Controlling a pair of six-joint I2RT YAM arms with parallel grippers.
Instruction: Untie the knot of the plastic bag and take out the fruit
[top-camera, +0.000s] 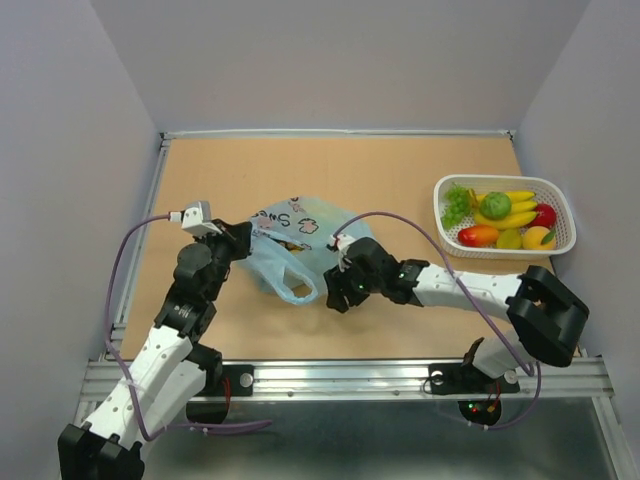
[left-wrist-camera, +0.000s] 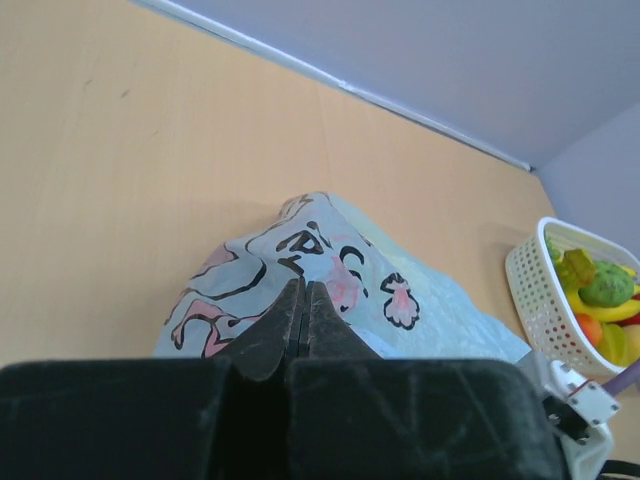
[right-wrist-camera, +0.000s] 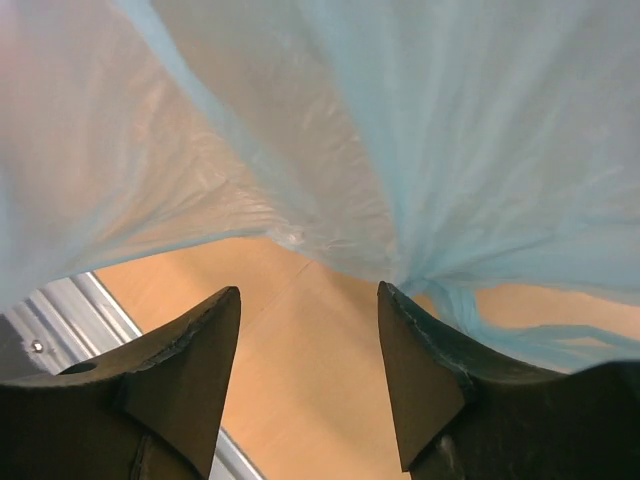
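1. The left gripper's (left-wrist-camera: 303, 290) fingers are seen pressed together, their tips set against the printed film of the plastic bag (left-wrist-camera: 400, 300). Whether any film is pinched between them cannot be told.
2. The bag is shown on the table (top-camera: 400, 180) between the two grippers, just ahead of the left fingertips.
3. The right gripper's (right-wrist-camera: 308, 290) fingers (right-wrist-camera: 190, 350) are held apart with nothing between them. Pale blue film is spread just beyond their tips and gathered to a twist at one of them.
4. Toy fruit (top-camera: 495, 205) is pictured in a white basket (top-camera: 445, 190) — well apart from both sets of fingers.
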